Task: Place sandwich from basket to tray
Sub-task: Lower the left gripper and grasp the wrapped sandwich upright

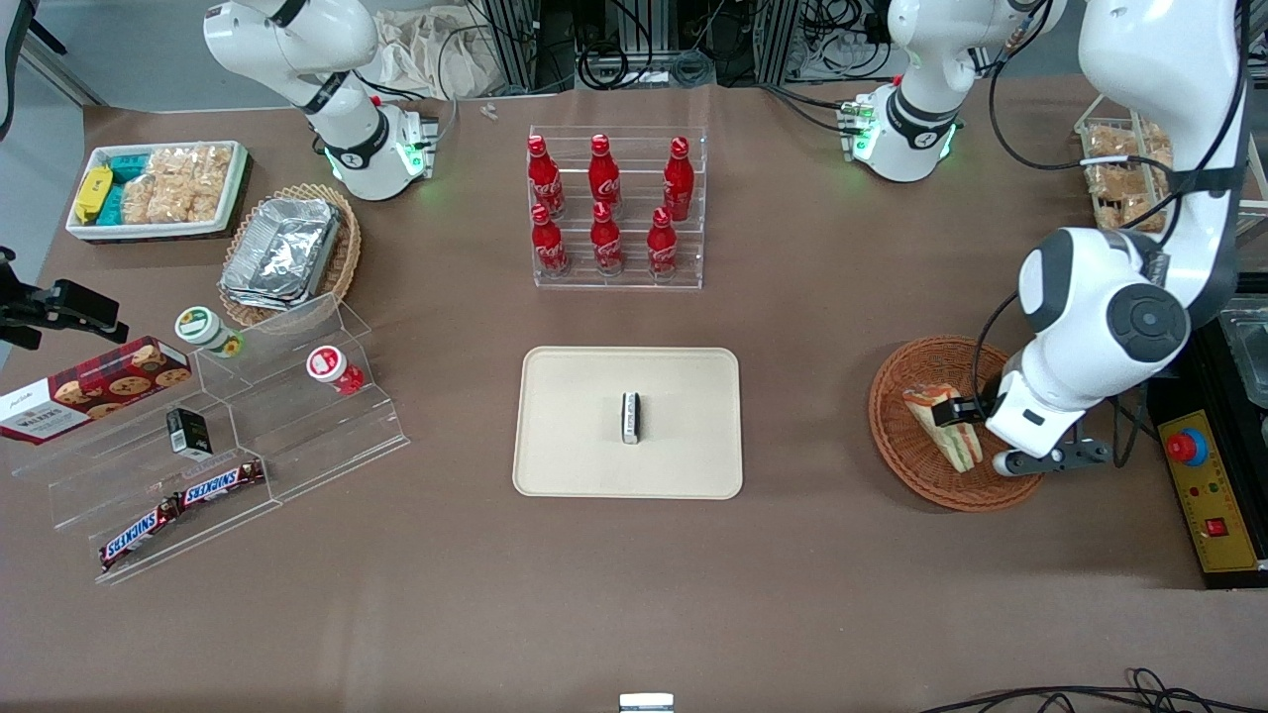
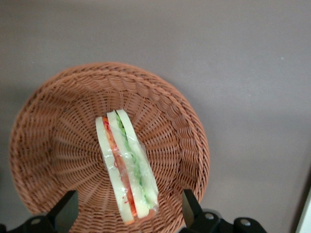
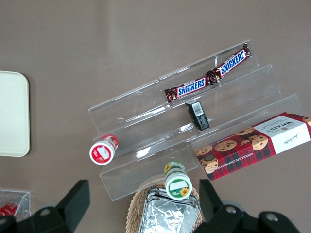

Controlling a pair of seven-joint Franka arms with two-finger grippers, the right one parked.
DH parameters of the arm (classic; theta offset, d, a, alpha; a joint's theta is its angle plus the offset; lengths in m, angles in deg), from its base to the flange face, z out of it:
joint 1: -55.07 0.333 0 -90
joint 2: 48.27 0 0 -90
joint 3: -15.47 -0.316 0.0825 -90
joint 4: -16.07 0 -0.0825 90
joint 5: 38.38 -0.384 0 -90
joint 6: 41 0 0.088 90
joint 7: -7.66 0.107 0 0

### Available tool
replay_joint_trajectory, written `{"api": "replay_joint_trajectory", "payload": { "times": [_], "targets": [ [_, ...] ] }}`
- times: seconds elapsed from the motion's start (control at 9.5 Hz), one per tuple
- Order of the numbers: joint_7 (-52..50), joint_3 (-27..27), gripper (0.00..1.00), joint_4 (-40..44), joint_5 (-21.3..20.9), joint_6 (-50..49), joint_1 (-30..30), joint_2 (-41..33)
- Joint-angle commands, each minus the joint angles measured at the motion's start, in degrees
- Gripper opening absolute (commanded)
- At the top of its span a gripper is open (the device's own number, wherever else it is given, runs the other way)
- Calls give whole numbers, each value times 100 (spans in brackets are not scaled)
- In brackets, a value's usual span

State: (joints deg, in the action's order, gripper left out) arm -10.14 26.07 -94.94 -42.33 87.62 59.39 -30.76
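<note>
One sandwich (image 2: 127, 167) is lying in the basket (image 2: 53, 111); my gripper (image 2: 130, 209) is hanging above it, fingers spread wide. Nothing is moved yet; grabbing and carrying to the tray (image 1: 565, 451) are left.

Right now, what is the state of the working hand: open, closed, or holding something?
Left hand: open, holding nothing, above the sandwich in the basket.

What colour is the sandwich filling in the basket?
Green and orange-red layers between pale bread on the sandwich, clearest in the left wrist view.
</note>
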Motion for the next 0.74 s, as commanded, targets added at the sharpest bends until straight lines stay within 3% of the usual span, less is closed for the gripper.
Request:
{"api": "replay_joint_trajectory", "payload": {
  "times": [0.0,0.63],
  "targets": [
    [-215,4,95,-96,34,136,51,85],
    [-593,-93,98,-517,52,979,42,481]
  ]
}}
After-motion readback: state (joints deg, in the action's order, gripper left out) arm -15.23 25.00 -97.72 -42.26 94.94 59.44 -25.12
